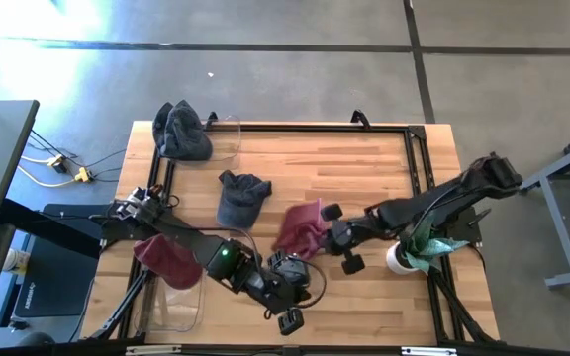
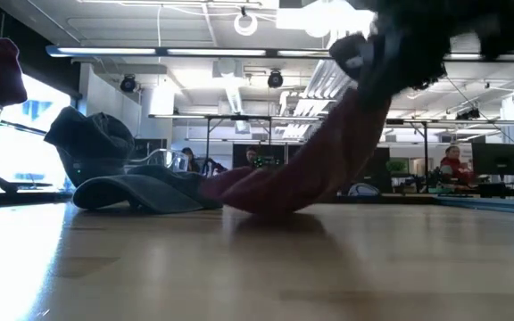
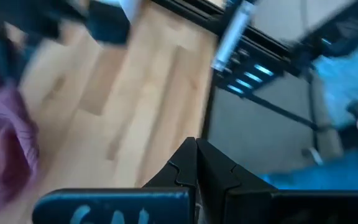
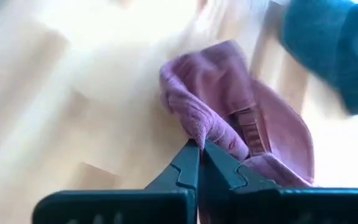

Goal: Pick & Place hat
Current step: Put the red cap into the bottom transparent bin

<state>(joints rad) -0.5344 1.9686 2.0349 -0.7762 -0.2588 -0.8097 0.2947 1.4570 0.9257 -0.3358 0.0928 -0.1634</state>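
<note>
- Right now the pink hat [image 1: 300, 228] lies mid-table, one edge pinched and lifted in my right gripper [image 1: 332, 235], whose jaws are closed tight on the fabric [image 4: 213, 134].
- Just beside it, toward the table's far side, sits a dark grey hat [image 1: 239, 196].
- My left gripper [image 1: 287, 285] hangs near the front edge, jaws pressed together on nothing.
- Farther off, a maroon hat [image 1: 166, 259] rests on the clear bin [image 1: 174, 307].

Both dark, jointed arms are showing black housings; the left arm is glowing with a small green light [image 1: 223, 254] behind its black two-finger gripper [image 1: 287, 297].
</note>
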